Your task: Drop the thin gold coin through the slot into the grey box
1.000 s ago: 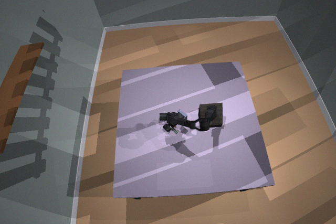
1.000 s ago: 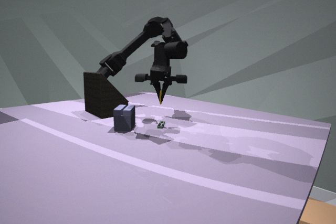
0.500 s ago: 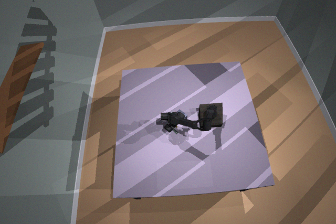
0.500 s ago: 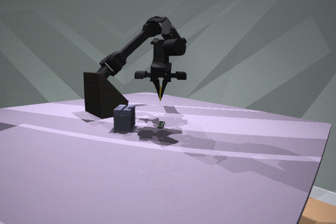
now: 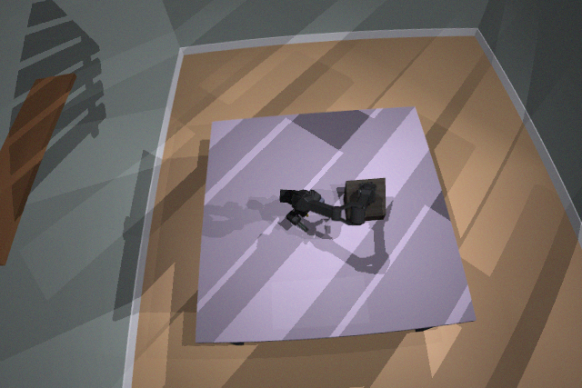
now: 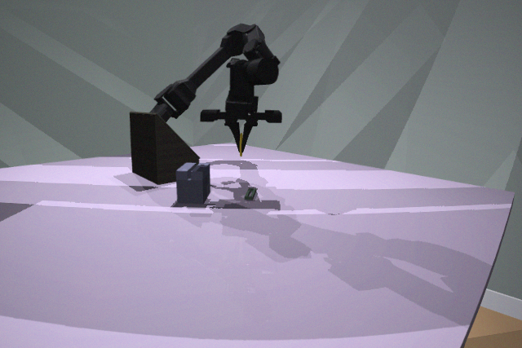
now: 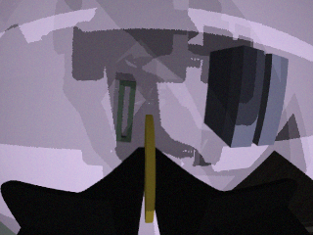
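Observation:
My gripper (image 6: 241, 142) (image 7: 147, 153) (image 5: 297, 219) is shut on the gold coin (image 6: 241, 143) (image 7: 149, 164), which I see edge-on as a thin yellow strip between the fingertips. It hangs high above the table. The dark-green holder (image 6: 250, 193) (image 7: 125, 110) lies empty on the table below, slightly left of the coin in the wrist view. The grey box (image 6: 192, 182) (image 7: 245, 96) stands to the left of the holder in the exterior view, to the right in the wrist view. A dark slot runs along its lid.
The arm's dark base block (image 6: 153, 152) (image 5: 371, 198) stands behind the box. The lilac table (image 5: 328, 290) (image 6: 210, 272) carries strong shadows and light stripes. A wooden floor (image 5: 516, 186) surrounds the table.

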Controlling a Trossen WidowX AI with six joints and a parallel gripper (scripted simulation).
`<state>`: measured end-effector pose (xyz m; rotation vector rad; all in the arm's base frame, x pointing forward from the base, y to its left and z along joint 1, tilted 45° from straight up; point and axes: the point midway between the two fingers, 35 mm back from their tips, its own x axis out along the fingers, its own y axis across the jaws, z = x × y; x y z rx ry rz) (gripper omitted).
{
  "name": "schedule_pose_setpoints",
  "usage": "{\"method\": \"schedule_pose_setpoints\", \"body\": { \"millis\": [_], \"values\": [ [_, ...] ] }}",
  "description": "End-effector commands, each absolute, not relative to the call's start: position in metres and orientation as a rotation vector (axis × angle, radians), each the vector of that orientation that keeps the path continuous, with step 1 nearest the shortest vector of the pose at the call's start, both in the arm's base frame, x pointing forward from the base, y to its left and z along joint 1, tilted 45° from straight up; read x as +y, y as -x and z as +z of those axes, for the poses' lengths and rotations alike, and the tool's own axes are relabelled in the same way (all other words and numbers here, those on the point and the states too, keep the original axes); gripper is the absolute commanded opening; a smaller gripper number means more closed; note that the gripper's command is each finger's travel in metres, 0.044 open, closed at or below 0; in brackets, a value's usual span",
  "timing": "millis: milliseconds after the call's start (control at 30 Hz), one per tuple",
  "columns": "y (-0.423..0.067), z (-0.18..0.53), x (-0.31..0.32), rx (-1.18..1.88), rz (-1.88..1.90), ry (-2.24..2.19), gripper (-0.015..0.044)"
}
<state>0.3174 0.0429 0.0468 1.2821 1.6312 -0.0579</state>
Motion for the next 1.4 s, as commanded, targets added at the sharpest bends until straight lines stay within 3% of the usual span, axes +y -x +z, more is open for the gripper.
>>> {"method": "schedule_pose_setpoints", "body": {
  "millis": [0, 1367],
  "values": [
    [-0.313, 0.037, 0.033, 1.631, -0.065, -1.280, 0.0000],
    [-0.257, -0.025, -0.022, 1.636, -0.059, -1.284, 0.0000]
  ]
}}
